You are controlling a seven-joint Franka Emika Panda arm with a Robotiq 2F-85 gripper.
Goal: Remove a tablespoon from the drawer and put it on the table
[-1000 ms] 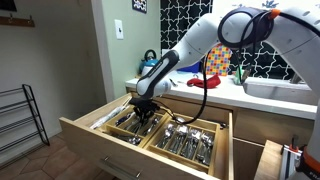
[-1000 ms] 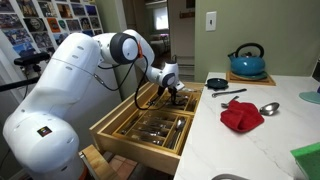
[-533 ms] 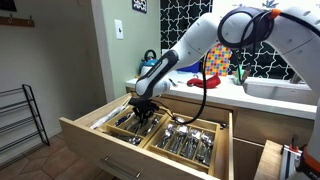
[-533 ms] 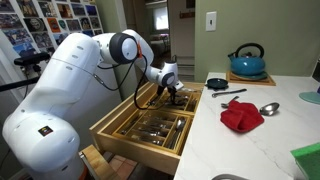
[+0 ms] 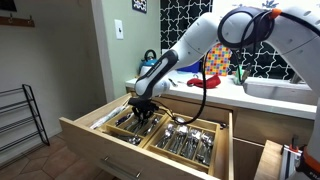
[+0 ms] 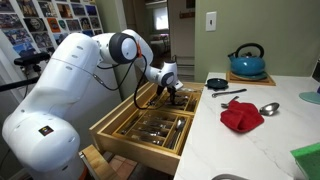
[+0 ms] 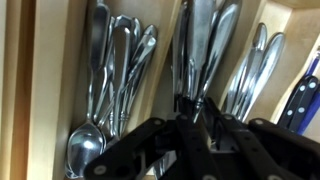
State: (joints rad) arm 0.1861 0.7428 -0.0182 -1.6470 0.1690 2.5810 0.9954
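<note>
Hovered unchanged since a second earlier, claw (image 5: 143,112) down among spoons (image 7: 85,148) in the open drawer (image 5: 100,145), apparently to pick one for the bench (image 6: 260,150); could not tell if open or closed.

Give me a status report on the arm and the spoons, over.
Gripper low in the open drawer, grip unclear. Spoons lying inside, none lifted. Red cloth sits on the table.

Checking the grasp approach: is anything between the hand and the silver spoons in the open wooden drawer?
Nothing visible does. The hand hangs low inside the open light-wood drawer, and the silver spoons lie uncovered in the wooden compartment right beside it.
</note>
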